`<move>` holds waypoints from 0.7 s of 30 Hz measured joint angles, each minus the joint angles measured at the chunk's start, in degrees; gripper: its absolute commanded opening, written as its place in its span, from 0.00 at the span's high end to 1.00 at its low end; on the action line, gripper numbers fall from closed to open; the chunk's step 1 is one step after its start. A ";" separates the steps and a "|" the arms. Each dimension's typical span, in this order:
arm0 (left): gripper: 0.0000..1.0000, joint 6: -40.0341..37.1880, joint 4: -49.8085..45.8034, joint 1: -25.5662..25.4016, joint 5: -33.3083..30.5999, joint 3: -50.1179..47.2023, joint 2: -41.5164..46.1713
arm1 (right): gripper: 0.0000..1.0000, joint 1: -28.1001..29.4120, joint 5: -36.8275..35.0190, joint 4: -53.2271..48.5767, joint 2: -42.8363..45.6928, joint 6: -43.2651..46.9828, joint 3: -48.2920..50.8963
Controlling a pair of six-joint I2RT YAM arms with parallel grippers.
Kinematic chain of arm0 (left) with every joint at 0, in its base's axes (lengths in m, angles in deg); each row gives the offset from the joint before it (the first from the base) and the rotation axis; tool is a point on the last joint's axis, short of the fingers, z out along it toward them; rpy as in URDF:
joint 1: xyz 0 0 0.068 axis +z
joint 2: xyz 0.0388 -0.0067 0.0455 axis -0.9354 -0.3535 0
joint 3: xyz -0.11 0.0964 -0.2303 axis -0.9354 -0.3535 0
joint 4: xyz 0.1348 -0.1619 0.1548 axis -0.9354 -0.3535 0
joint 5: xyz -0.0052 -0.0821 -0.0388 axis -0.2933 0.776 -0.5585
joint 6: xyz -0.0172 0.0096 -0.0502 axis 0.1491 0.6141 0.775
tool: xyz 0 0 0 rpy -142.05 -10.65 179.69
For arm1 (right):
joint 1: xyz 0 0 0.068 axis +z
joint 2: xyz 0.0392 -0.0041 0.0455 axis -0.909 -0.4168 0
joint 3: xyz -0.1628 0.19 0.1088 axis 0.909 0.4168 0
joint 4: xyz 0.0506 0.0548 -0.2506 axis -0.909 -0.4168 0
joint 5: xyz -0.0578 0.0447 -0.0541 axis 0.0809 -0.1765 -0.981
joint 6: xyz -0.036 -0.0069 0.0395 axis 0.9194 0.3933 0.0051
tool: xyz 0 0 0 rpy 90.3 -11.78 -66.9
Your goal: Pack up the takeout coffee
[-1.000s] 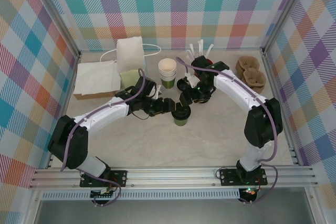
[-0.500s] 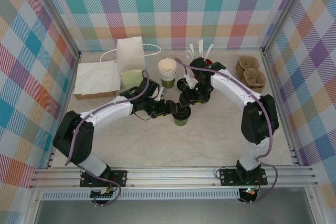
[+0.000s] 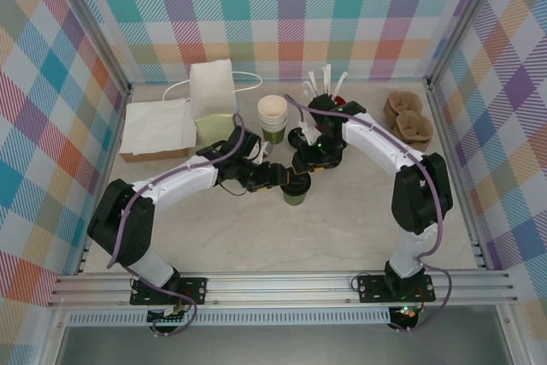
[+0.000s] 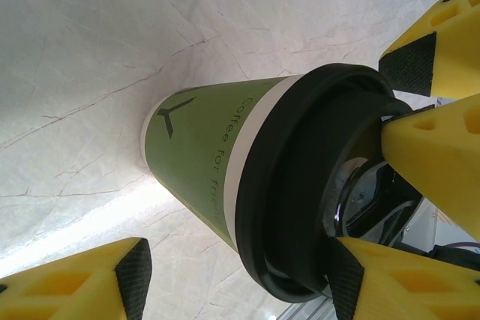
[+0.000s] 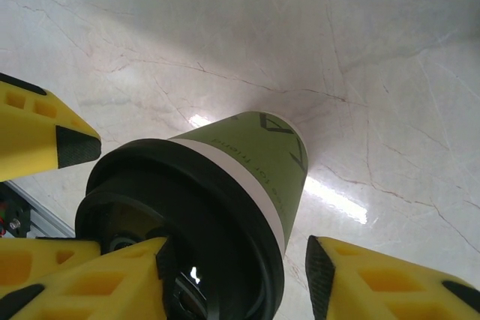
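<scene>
The takeout coffee (image 3: 296, 197) stands upright mid-table, a pale green paper cup (image 4: 202, 155) wearing a round black lid (image 5: 187, 207). My left gripper (image 3: 282, 179) reaches it from the left and is open: one pad (image 4: 343, 271) rests against the lid's rim, the other finger (image 4: 90, 282) stands clear of the wall. My right gripper (image 3: 301, 165) comes from behind and is also open. One of its fingers (image 5: 161, 260) lies on the lid's top and the other (image 5: 321, 267) sits off the cup's side with a gap. The right gripper's fingers (image 4: 439, 155) meet the lid opposite my left ones.
Behind the coffee stand a stack of paper cups (image 3: 273, 114), a red cup of white sticks (image 3: 328, 90) and a white paper bag (image 3: 212, 88). Brown pulp trays (image 3: 403, 117) lie at the back right, a flat white bag (image 3: 158, 126) at the back left.
Both grippers have narrowed around the lid, the right one more. Both grippers have come down a little. The cup has not moved.
</scene>
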 measured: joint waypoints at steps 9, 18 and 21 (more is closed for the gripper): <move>0.36 -0.02 -0.07 0.00 -0.22 0.02 -0.35 | 0.58 -0.11 2.19 1.33 -0.09 0.00 1.77; 0.36 -0.02 0.00 -0.02 -0.22 0.04 -0.46 | 0.58 -1.14 4.57 4.68 1.44 -0.17 5.25; 0.36 -0.02 0.00 -0.02 -0.22 0.04 -0.46 | 0.57 -1.29 4.85 4.94 1.55 -0.15 5.38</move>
